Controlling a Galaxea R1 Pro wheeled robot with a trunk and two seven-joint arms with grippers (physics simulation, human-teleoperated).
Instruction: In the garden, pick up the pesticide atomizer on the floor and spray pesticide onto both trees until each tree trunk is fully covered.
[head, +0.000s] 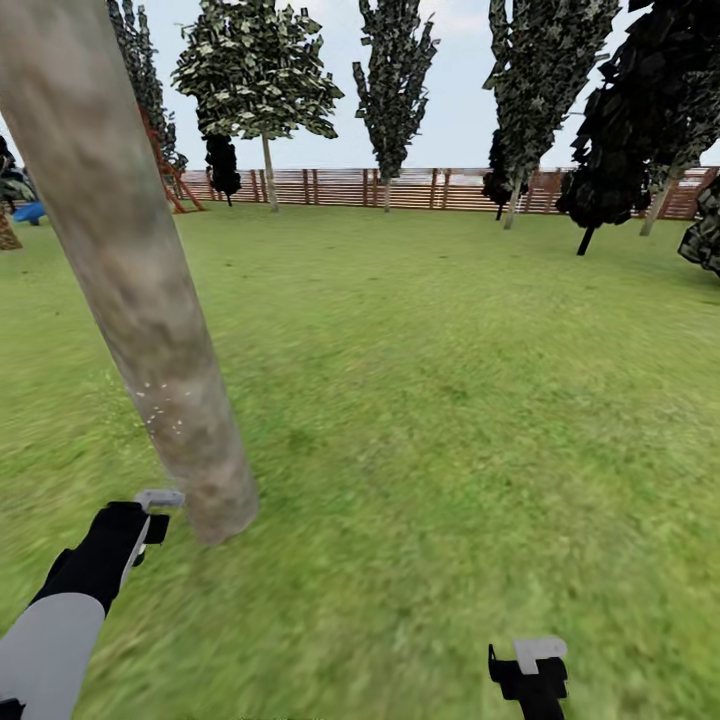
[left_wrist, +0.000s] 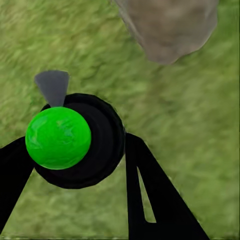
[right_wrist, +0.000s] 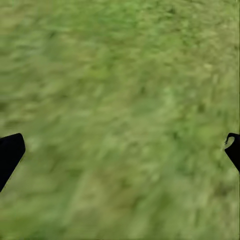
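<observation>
Gripping the atomizer (left_wrist: 58, 138), the left gripper (head: 150, 512) is seen just beside the trunk (head: 130, 270) base; its fingers (left_wrist: 145, 195) are closed around the black body with green cap. Small white specks are seen on the bark. The right gripper (right_wrist: 120, 150) is held wide open over grass (head: 450, 380), well apart from the trunk.

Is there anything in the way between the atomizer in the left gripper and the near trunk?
Nothing visible. The left gripper holds the atomizer close beside the near tree trunk, with only bare grass between them. Pale specks dot the bark just above.
</observation>
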